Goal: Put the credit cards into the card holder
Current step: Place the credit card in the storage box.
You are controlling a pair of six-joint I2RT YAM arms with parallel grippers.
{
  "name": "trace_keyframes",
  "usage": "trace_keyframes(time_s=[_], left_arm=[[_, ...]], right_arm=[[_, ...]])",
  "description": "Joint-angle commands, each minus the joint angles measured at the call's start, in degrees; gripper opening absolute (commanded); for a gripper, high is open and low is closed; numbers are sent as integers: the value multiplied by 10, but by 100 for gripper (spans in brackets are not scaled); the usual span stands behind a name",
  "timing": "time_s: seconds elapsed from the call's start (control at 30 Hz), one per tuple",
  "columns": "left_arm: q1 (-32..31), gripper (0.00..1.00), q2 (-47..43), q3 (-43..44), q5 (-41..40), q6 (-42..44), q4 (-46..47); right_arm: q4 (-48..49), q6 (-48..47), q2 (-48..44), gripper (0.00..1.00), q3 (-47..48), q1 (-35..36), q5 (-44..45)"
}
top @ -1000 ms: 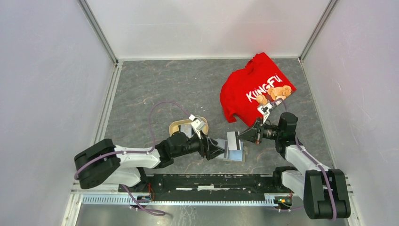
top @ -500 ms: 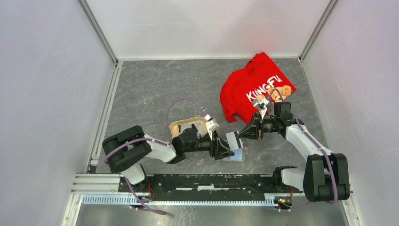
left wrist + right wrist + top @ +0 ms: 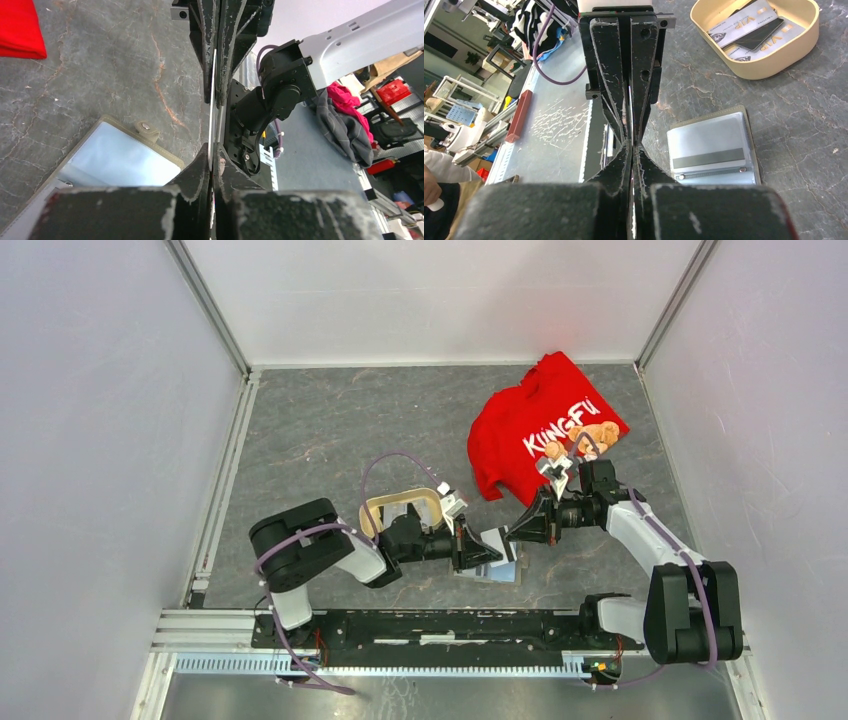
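Credit card (image 3: 214,95) hangs edge-on in the air, pinched at one end by the left gripper (image 3: 212,155) and at the other by the right gripper (image 3: 630,150). Both pairs of jaws are all but touching, with only the thin plastic between them. Card holder (image 3: 713,150) lies open and flat on the table (image 3: 804,165), just below the pinch. Other cards (image 3: 744,22) sit in the beige tray (image 3: 751,74).

Step in hand, as I read it: a handover or regrip.

To do it well:
- One gripper should let go only once the other's hold is sure.
- Tilt the card flat, line its edge with a pocket mouth and slide it in low and slow.
- The holder looks loose and may skate, so the free gripper could pin it.
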Motion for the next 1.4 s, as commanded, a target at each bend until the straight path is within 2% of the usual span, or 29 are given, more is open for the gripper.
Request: trace_keyframes(time_s=[0.0, 0.07, 0.17, 0.3, 0.37, 0.47, 0.6, 0.73, 0.83, 1.03, 1.13, 1.2, 1.23, 1.3, 1.33, 1.37], left_arm=[[9, 2, 10, 9, 26, -22, 68], [24, 2, -8, -7, 43, -15, 57], [53, 2, -55, -10, 92, 28, -51], [61, 2, -129, 42, 148, 169, -339], [61, 2, -149, 87, 168, 245, -474], [61, 2, -149, 135, 187, 318, -596], [61, 2, -140, 172, 186, 360, -658], [61, 2, -127, 198, 181, 387, -689], [61, 2, -123, 207, 180, 389, -693], [61, 2, -133, 202, 187, 375, -669], [61, 2, -137, 199, 193, 367, -654], [61, 2, -137, 197, 200, 366, -639], [60, 2, -135, 197, 200, 358, -635], [60, 2, -129, 197, 199, 350, -632], [60, 2, -127, 197, 197, 347, -629], [60, 2, -126, 197, 192, 342, -627]], right_arm=[[4, -23, -21, 12, 13, 1, 17], [-8, -64, -40, 36, 13, 1, 47], [-103, -196, -42, 58, 35, 7, 87], [-371, -504, 28, 70, 119, 28, 115], [-375, -485, 51, 71, 134, 42, 121], [-370, -490, 49, 72, 140, 72, 118], [-368, -465, 64, 69, 168, 82, 117], [-369, -453, 76, 50, 181, 89, 119], [-348, -428, 79, 42, 170, 95, 123], [-201, -268, 56, 47, 125, 103, 138], [-149, -218, 47, 51, 107, 113, 148], [-126, -193, 43, 50, 97, 116, 146], [-126, -192, 43, 47, 97, 117, 144], [-131, -193, 44, 34, 100, 117, 135], [-132, -193, 44, 25, 100, 118, 132], [-130, -190, 44, 12, 100, 117, 131]])
